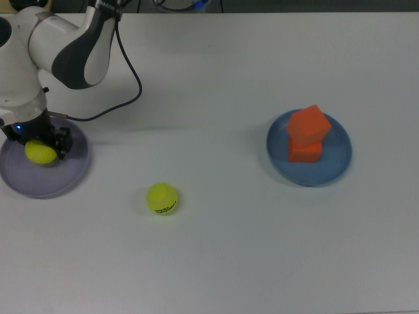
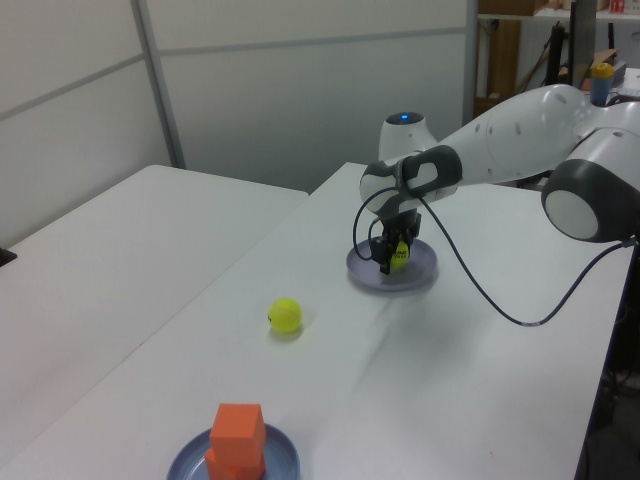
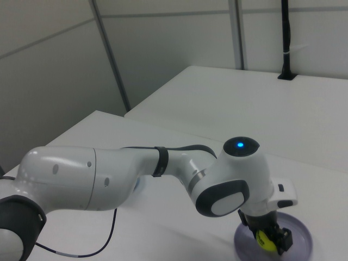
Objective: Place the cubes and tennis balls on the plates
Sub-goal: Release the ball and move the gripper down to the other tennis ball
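Note:
My gripper [image 1: 40, 149] [image 2: 396, 258] [image 3: 267, 239] is opening around one tennis ball [image 1: 40, 153] [image 2: 400, 255] [image 3: 265, 241], low over the pale lavender plate [image 1: 46, 180] [image 2: 420, 274] [image 3: 302, 239] at the top view's left; whether the ball touches the plate I cannot tell. The second tennis ball [image 1: 162, 198] [image 2: 286, 315] lies loose on the white table, between the two plates. Two orange cubes [image 1: 308, 126] [image 2: 238, 432] are stacked on the blue plate [image 1: 337, 160] [image 2: 282, 462] at the top view's right, the upper one turned slightly askew.
A black cable [image 1: 127, 62] [image 2: 480, 290] runs from the arm across the table behind the lavender plate. The arm's white body [image 1: 39, 46] [image 3: 109, 179] leans over the table's left part in the top view. A second white table [image 2: 110, 250] stands beside this one.

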